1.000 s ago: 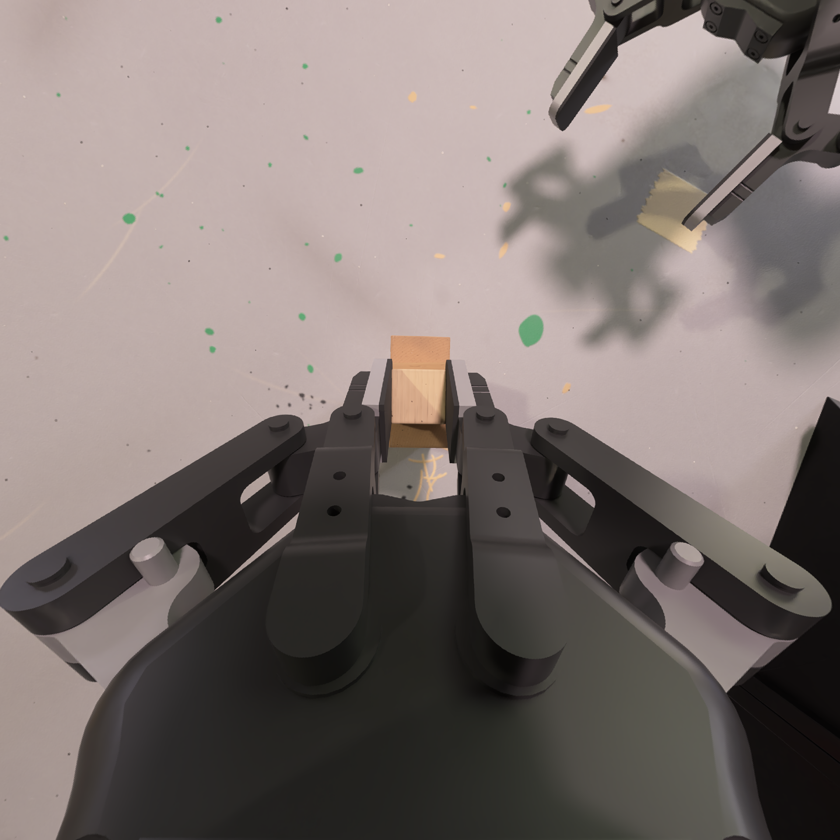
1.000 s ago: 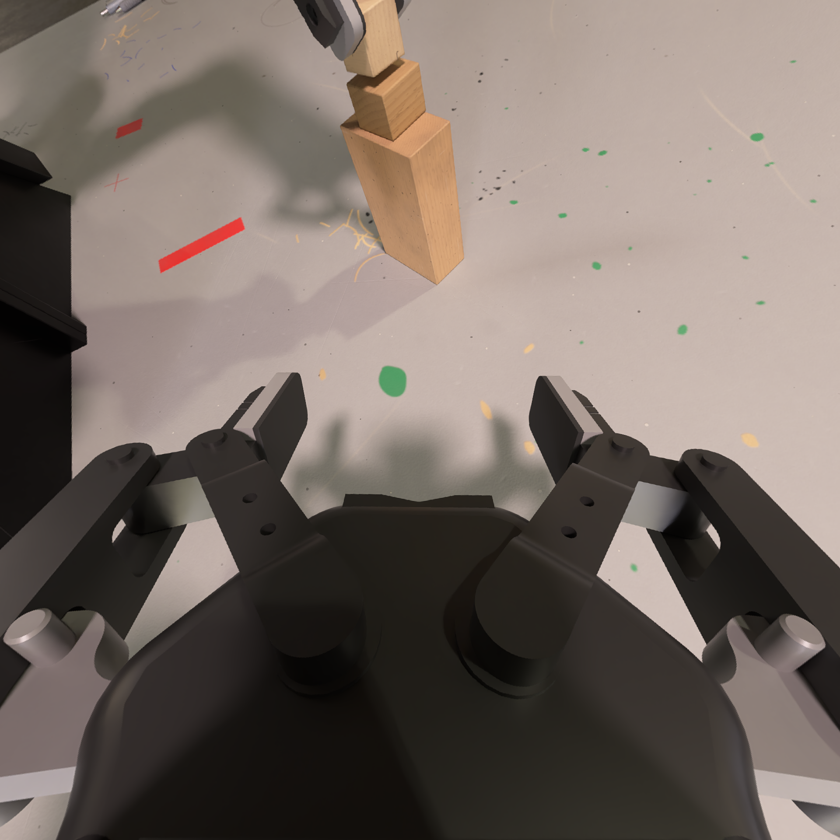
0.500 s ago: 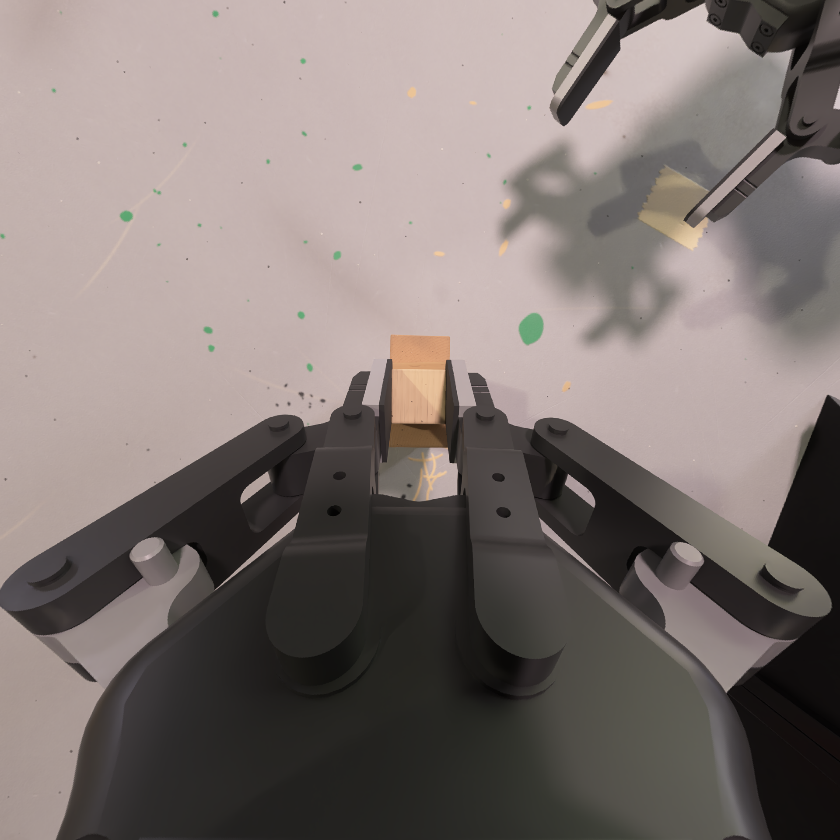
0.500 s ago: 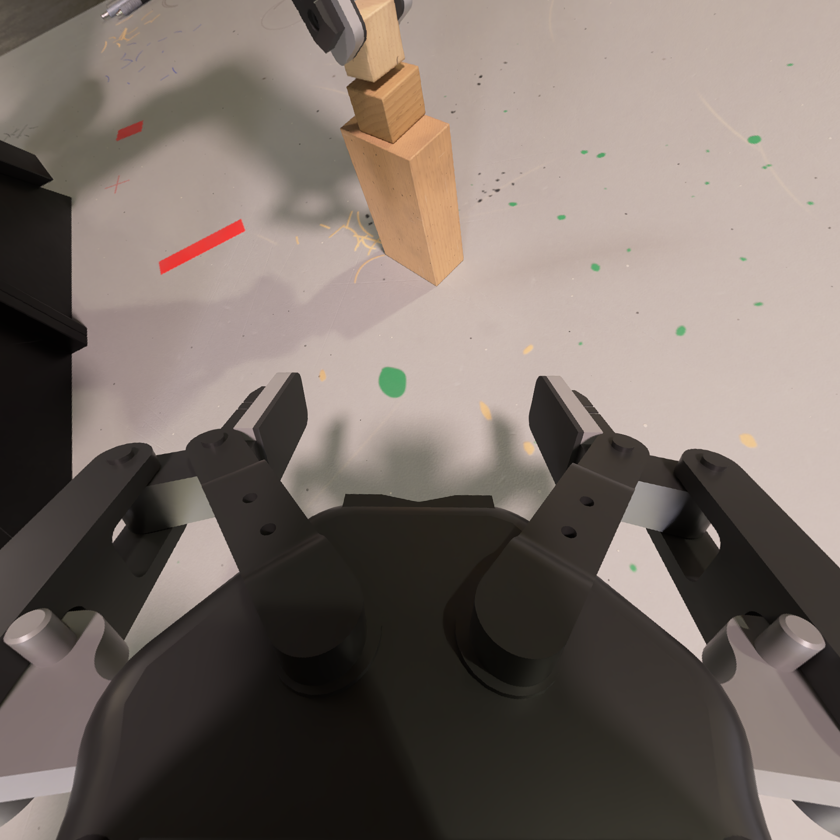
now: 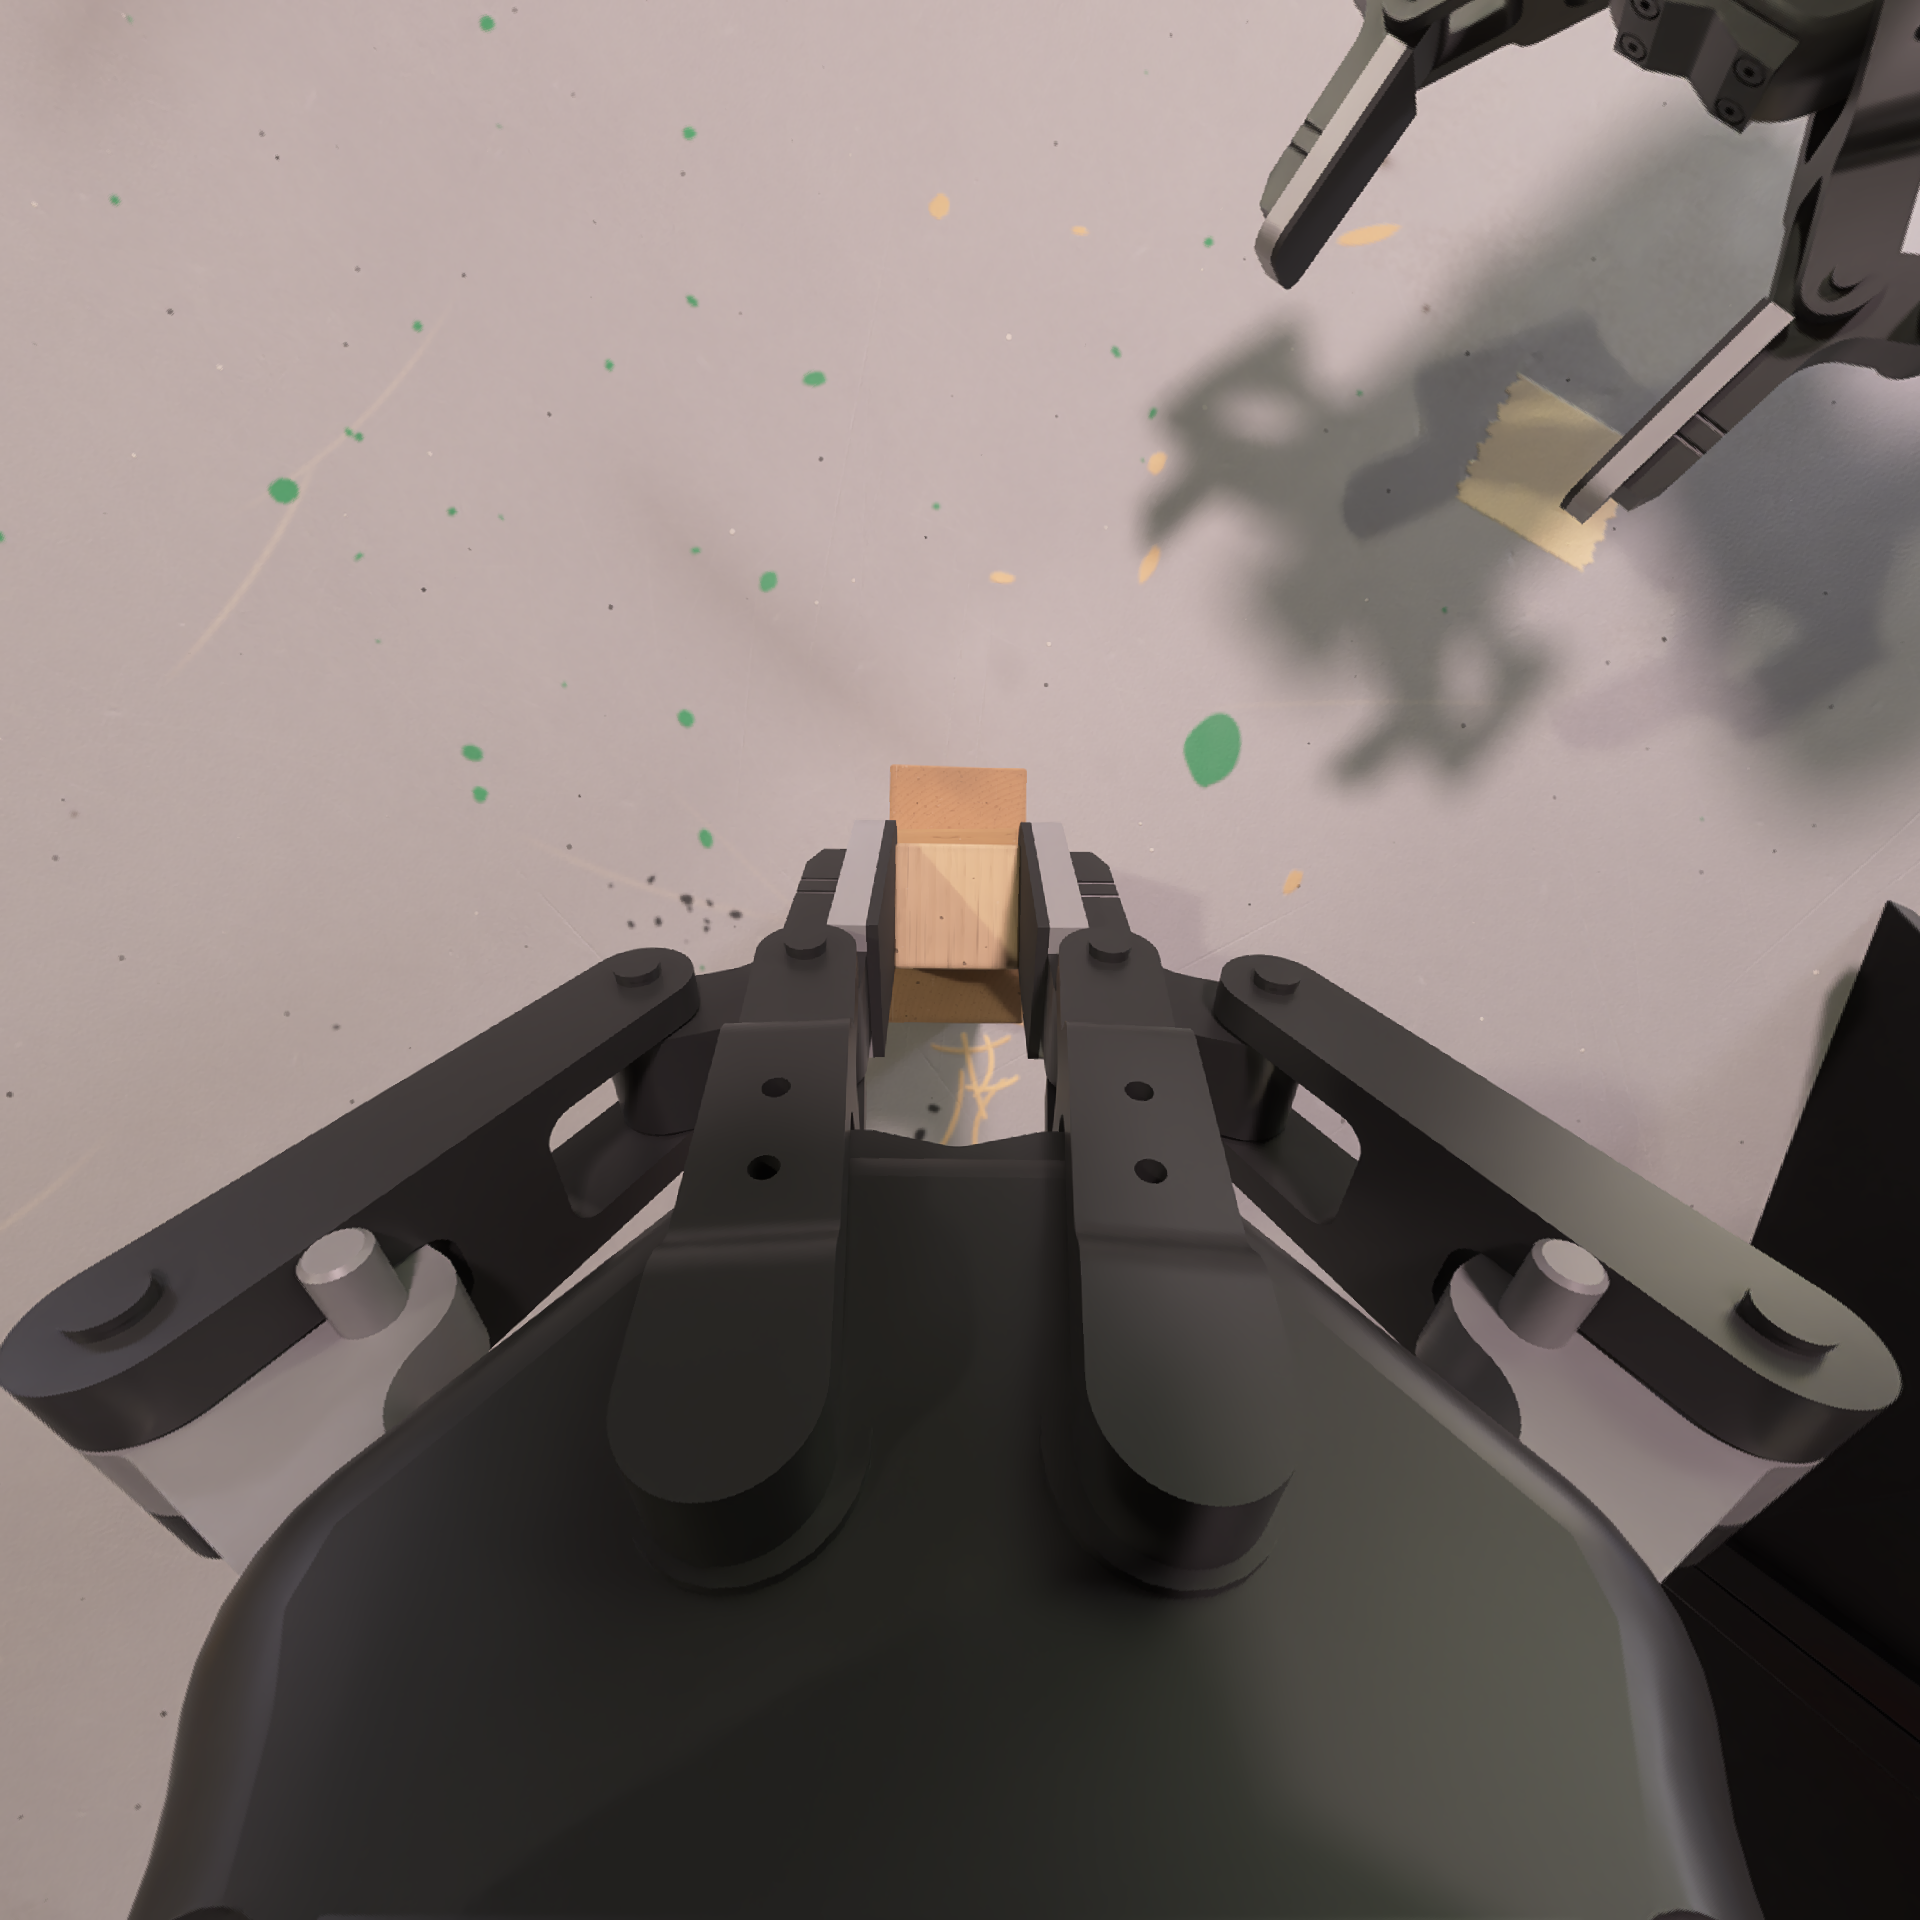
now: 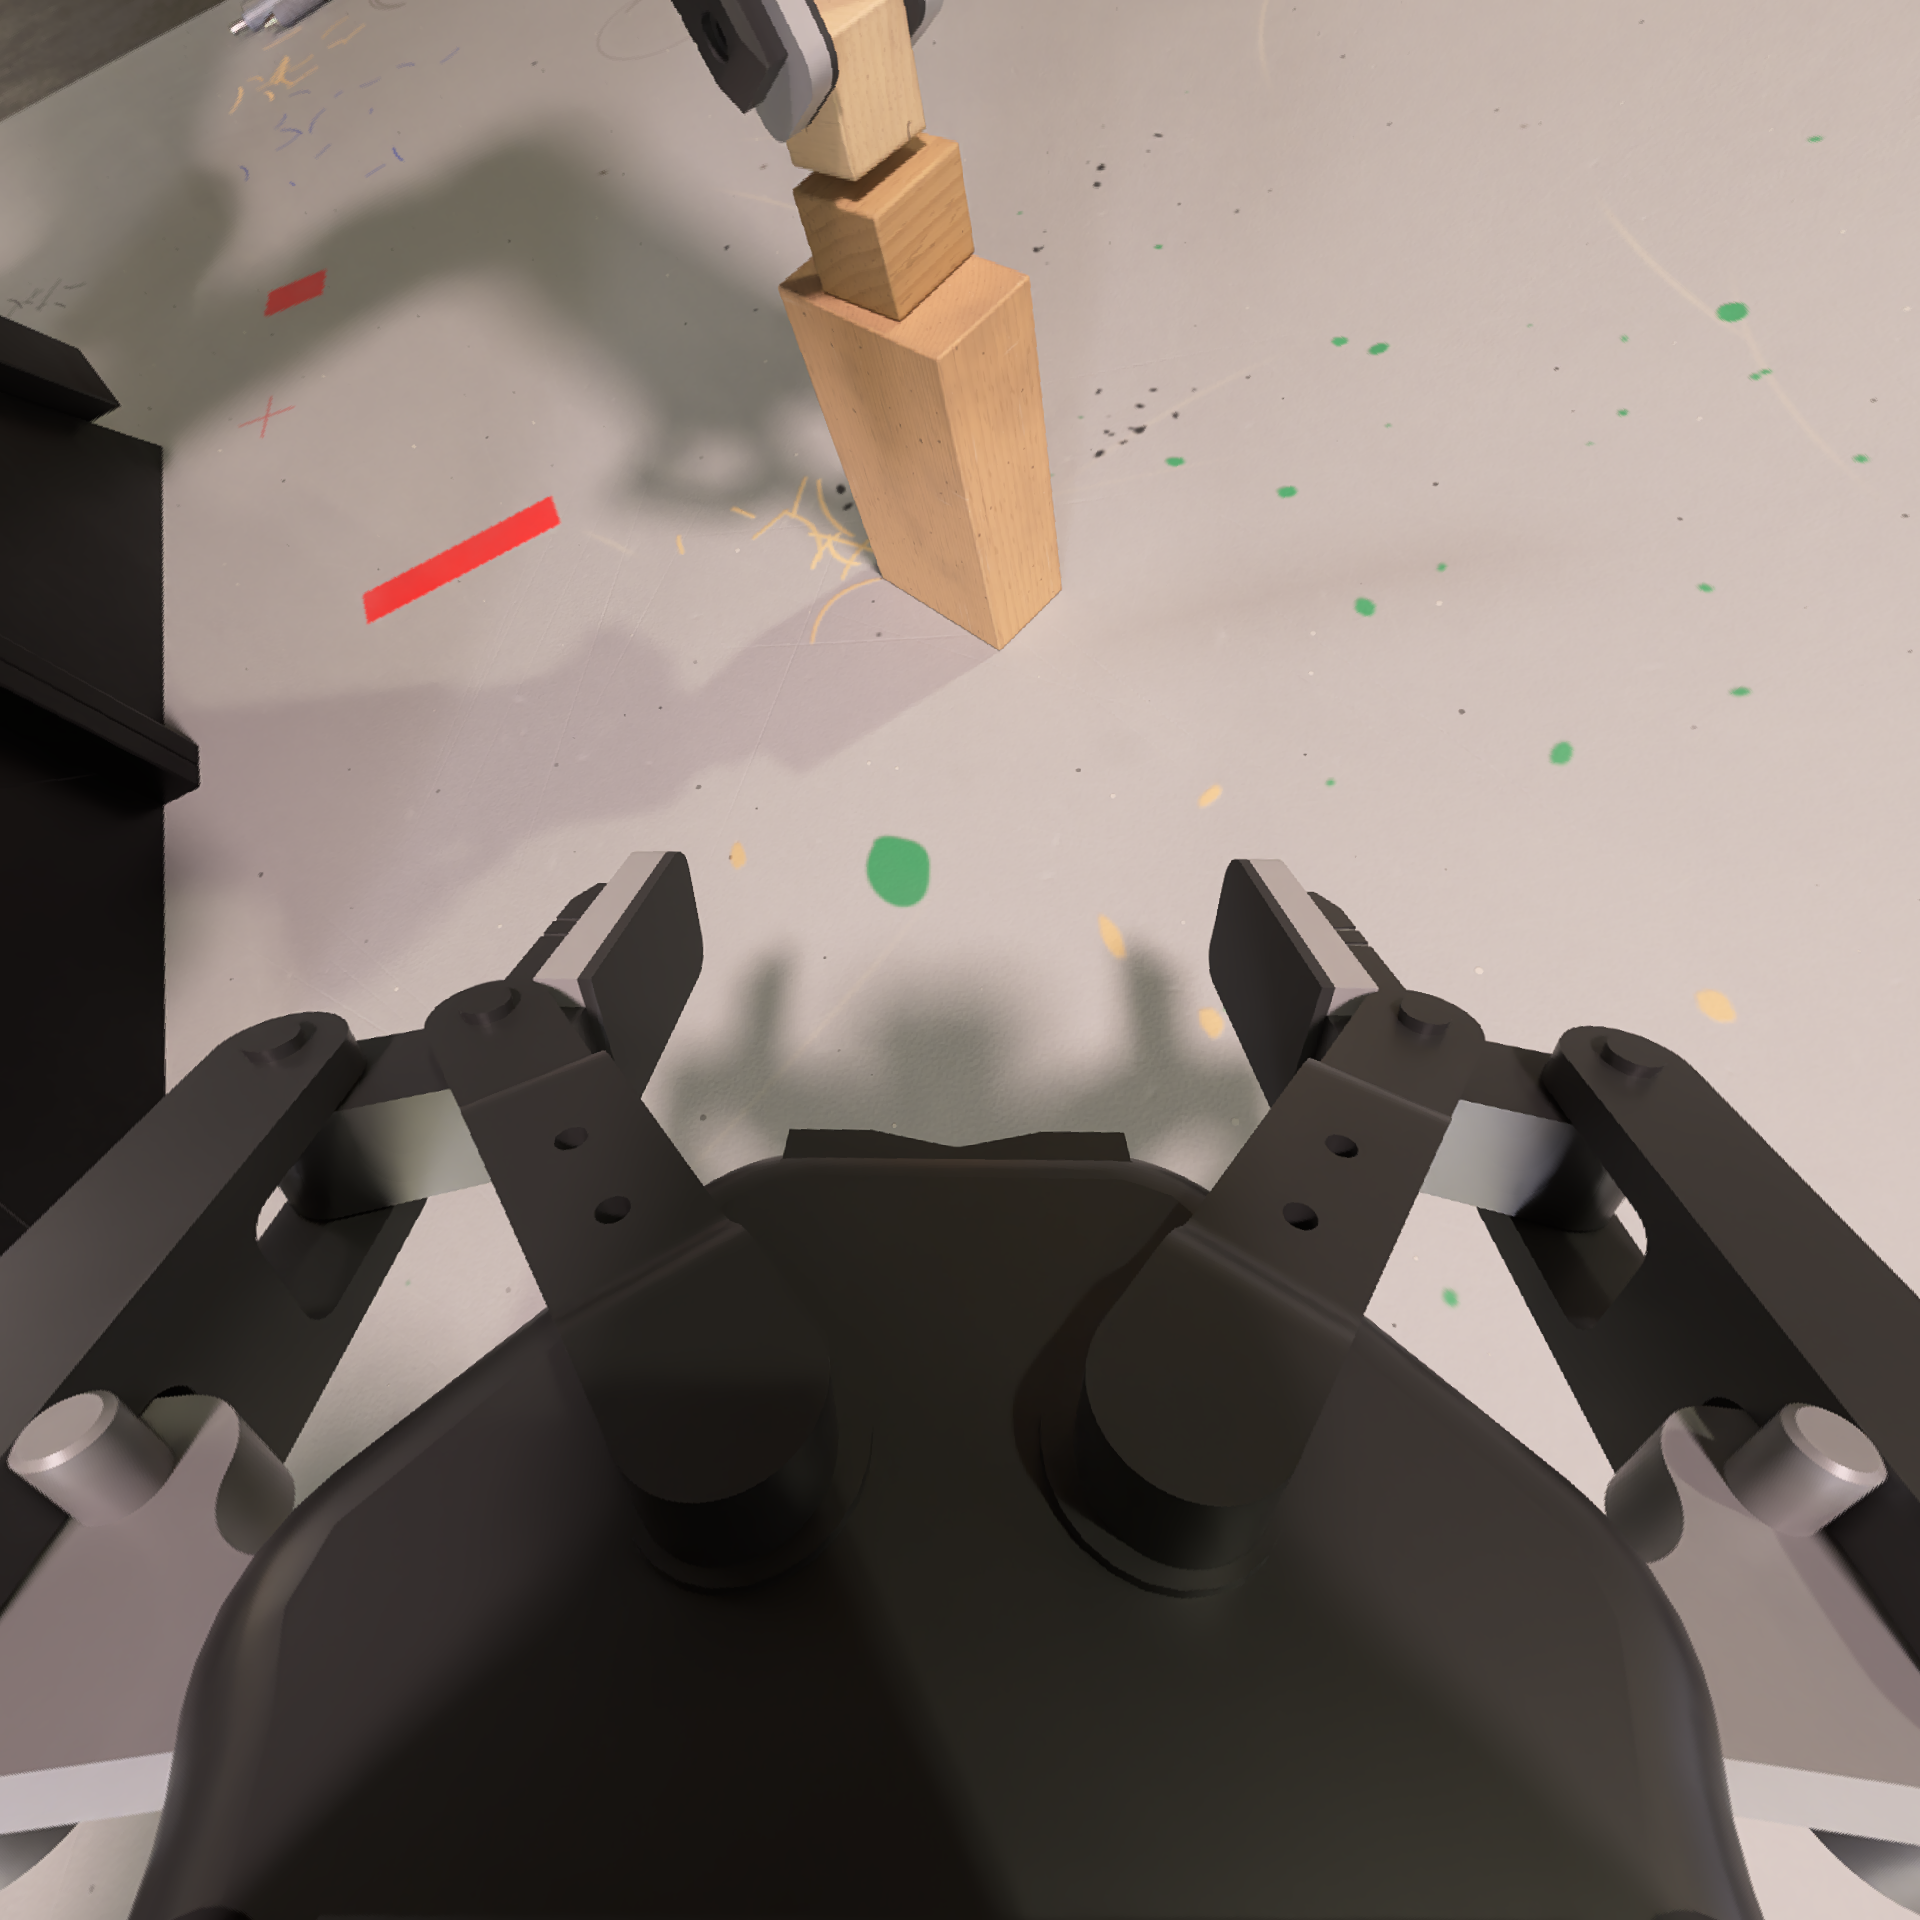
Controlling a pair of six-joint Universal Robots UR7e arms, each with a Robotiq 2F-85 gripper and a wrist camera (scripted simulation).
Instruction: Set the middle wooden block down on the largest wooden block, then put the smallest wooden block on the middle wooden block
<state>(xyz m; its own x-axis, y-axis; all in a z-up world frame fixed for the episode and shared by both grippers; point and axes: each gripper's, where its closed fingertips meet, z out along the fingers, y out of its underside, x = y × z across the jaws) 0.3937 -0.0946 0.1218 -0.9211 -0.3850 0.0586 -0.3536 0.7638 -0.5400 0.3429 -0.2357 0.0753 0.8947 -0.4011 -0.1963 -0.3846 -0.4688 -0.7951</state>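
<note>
Small block held on top of the stack

The smallest block sits clamped between the left gripper's fingers, touching the middle block, which rests on the tall largest block. The right gripper hovers spread wide and empty, well apart, over the speckled table.

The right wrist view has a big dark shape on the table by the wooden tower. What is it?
Right wrist view: a soft shadow of the left hand and its arm, spreading left of the largest wooden block. Left wrist view: a similar blurry shadow lies under the right hand.
</note>
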